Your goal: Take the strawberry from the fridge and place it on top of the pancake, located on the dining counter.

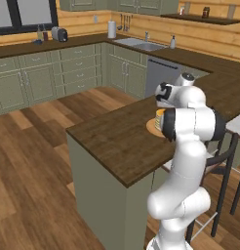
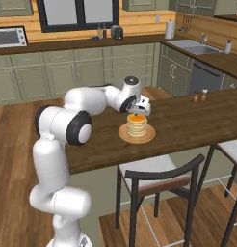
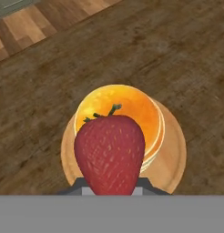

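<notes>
One strawberry (image 3: 109,154) is clamped between the gripper (image 3: 110,184) fingers, directly above the one pancake (image 3: 118,113) stack. The stack sits on one plate (image 3: 170,157), inset from the near long edge of the dining counter (image 2: 188,120). No legible writing.

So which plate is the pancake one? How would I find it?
Look at the dark wood dining counter in front of the stools. The pancake stack sits on a round tan plate under the robot's gripper, far bigger than the two little shakers.
</notes>
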